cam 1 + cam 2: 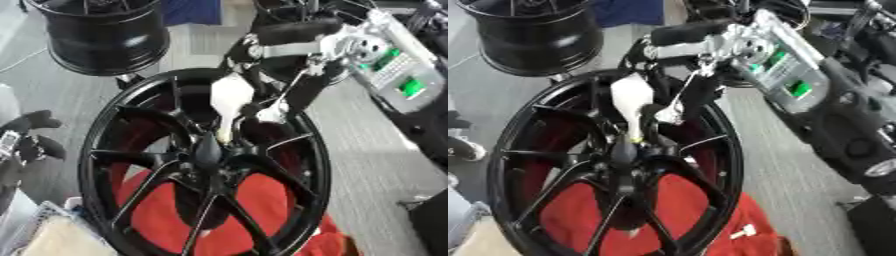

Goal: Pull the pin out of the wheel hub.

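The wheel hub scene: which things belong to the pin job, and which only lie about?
Job things:
wheel hub
right robot hand reaching down to its centre

Lying about:
second black wheel
red cloth
left robot hand, idle at left edge

wheel (206, 165) lying flat at centre, on cloth (254, 210) | second wheel (105, 35) behind, to its left | right hand (232, 102) over hub (208, 152)
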You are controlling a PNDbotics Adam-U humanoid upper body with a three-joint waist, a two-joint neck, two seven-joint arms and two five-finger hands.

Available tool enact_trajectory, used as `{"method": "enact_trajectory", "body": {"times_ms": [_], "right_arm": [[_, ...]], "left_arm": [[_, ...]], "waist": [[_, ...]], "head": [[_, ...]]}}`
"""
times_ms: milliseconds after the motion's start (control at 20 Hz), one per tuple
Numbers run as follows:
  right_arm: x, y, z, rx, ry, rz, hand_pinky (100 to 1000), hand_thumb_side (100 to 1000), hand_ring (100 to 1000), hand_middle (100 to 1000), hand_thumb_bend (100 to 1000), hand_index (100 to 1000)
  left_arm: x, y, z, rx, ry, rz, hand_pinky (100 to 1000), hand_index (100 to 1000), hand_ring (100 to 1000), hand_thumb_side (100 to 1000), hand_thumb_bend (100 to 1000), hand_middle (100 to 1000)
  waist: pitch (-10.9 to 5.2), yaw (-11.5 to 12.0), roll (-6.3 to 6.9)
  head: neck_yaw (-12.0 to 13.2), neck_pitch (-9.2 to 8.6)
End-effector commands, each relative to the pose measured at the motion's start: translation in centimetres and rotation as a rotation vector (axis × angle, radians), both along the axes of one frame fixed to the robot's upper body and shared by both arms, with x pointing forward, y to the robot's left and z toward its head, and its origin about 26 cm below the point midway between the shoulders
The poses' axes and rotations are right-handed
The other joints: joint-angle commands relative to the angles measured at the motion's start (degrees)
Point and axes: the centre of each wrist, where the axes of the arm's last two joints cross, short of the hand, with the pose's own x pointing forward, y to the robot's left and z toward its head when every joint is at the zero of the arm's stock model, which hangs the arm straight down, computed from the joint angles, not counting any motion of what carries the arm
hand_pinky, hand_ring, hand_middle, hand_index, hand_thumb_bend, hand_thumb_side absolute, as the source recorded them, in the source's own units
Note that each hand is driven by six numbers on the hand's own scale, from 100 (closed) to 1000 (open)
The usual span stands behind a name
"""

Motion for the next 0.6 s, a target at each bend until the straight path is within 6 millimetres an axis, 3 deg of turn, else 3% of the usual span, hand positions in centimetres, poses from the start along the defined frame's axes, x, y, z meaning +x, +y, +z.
{"method": "enact_trajectory", "body": {"times_ms": [50, 350, 600], "right_arm": [[-1.8, -3.8, 3.1, 0.100, -0.062, -0.092, 508, 133, 418, 254, 100, 349], [-3.5, -10.2, 2.9, 0.319, -0.130, -0.299, 490, 121, 406, 244, 100, 342], [-4.2, -15.5, 0.0, 0.460, -0.223, -0.534, 486, 118, 402, 249, 100, 353]], "left_arm": [[-0.1, 0.8, 0.8, 0.025, -0.020, 0.021, 565, 838, 528, 837, 100, 703], [-0.1, 1.0, 0.8, 0.025, -0.019, 0.031, 565, 839, 528, 835, 100, 703], [-0.2, 1.2, 0.7, 0.019, -0.023, 0.048, 565, 839, 528, 833, 100, 703]], "waist": [[-0.90, -0.5, 0.01], [-1.01, -1.7, 0.17], [-0.80, -2.7, 0.81]], "head": [[1.3, -0.14], [2.3, -0.14], [3.2, -0.14]]}}
